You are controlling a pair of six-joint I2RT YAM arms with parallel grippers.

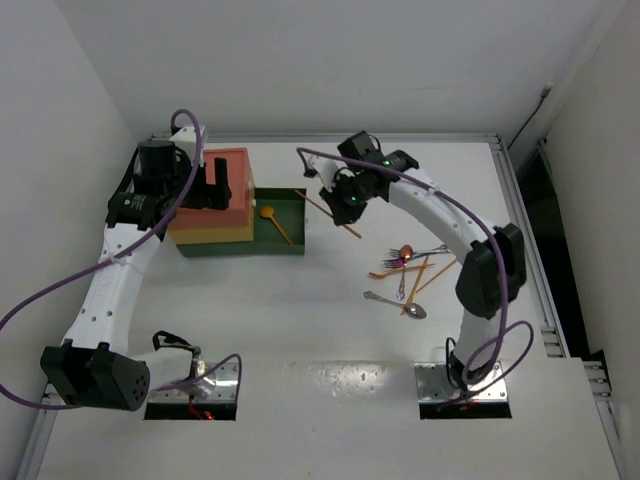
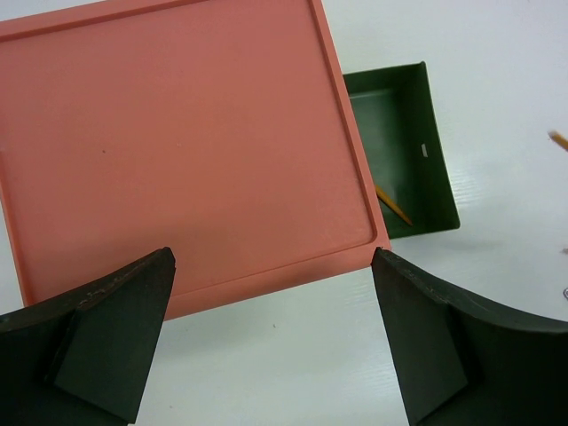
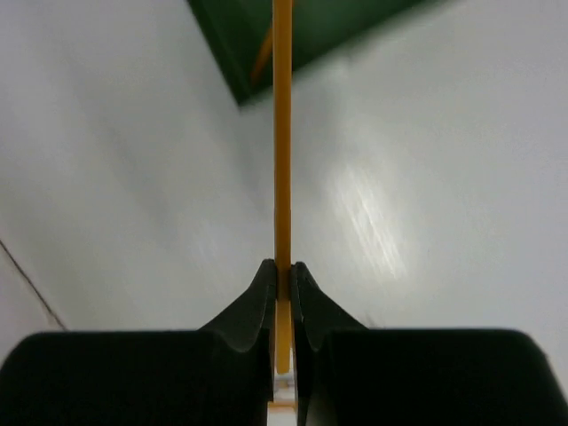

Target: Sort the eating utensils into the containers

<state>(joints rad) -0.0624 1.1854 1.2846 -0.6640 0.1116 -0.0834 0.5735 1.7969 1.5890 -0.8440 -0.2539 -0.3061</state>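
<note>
At 9 o'clock, left gripper: spread wide, holding nothing, above the red-orange top drawer at 10 o'clock on the table. Seen in the left wrist view only: dark fingers framing that drawer's near edge. At 3 o'clock of the block, green bottom drawer pulled out, an orange spoon inside. Next, right gripper: pinched tight on a thin orange utensil, just at 3 o'clock of that drawer. In the right wrist view, handle running to 12 o'clock across the drawer's corner, head out of sight. Overhead only: loose utensils and a silver spoon at 5 o'clock of the right gripper.
</note>
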